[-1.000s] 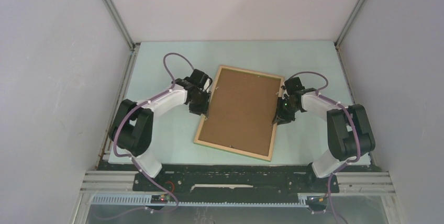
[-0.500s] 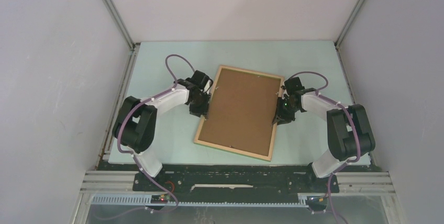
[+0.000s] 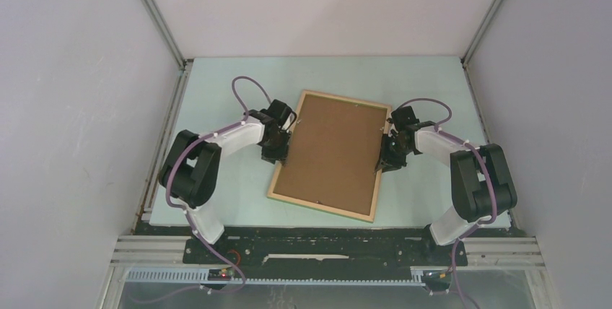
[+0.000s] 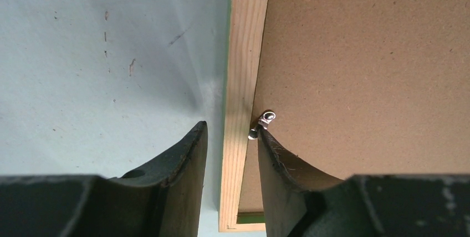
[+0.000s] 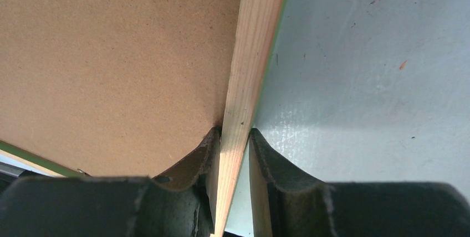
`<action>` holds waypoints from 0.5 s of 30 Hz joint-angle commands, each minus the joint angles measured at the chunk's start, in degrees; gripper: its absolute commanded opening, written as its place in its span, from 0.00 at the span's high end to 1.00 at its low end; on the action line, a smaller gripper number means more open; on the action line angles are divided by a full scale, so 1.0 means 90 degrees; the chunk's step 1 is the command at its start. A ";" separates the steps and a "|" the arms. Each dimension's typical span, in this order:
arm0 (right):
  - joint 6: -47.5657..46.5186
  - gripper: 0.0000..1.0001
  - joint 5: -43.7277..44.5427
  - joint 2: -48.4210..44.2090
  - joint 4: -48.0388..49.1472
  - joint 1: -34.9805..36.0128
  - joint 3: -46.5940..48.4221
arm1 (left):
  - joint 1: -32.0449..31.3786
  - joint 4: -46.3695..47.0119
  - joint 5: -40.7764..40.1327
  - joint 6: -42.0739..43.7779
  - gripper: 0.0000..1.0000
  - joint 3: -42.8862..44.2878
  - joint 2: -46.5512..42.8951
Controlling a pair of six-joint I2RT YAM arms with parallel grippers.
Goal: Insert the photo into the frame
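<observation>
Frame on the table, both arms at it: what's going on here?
The frame lies on the table, pale wood side up, with the brown backing board sitting in it. The right pincer is pinched on the right rail, both fingers against the wood. The left pincer straddles the left rail beside a small metal clip, its outer finger clear of the wood, so it is not gripping. The photo is not in view.
</observation>
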 commanded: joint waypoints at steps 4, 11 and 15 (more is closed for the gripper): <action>-0.0153 0.71 -0.0055 0.0024 0.0324 0.0130 0.0188 | -0.0067 -0.0142 -0.0837 -0.0187 0.83 0.0113 0.0400; -0.0123 0.82 0.0014 0.0104 0.0375 0.0141 0.0188 | -0.0182 -0.0085 -0.1836 -0.0405 0.87 -0.0184 0.0700; -0.0066 0.90 0.0054 0.0190 0.0417 0.0127 0.0174 | -0.0133 0.0464 -0.2184 -0.0737 0.98 -0.0742 0.0333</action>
